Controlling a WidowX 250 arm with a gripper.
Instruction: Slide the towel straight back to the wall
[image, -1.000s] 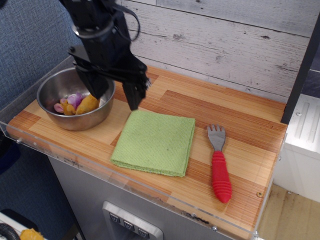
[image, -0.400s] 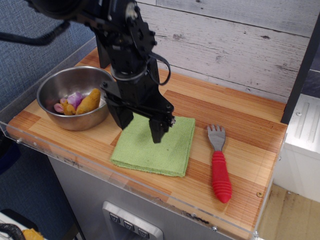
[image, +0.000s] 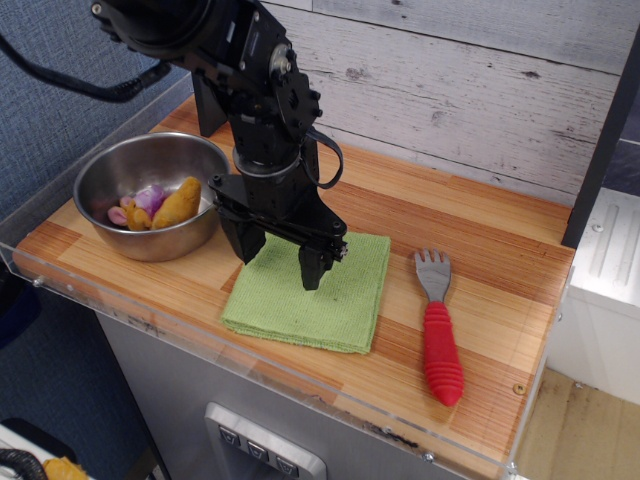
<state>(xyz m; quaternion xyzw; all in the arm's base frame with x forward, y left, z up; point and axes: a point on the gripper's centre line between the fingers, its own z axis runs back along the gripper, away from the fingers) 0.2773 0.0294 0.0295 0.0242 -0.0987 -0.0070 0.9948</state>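
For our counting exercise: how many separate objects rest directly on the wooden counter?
3: a steel bowl at the left, a green towel in the middle under the gripper, and a red-handled fork at the right.

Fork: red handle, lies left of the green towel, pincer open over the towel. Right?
Not quite. The fork lies right of the towel, not left; the steel bowl is on the left. The observation.image view shows it. Red handle, and pincer open over the towel: correct.
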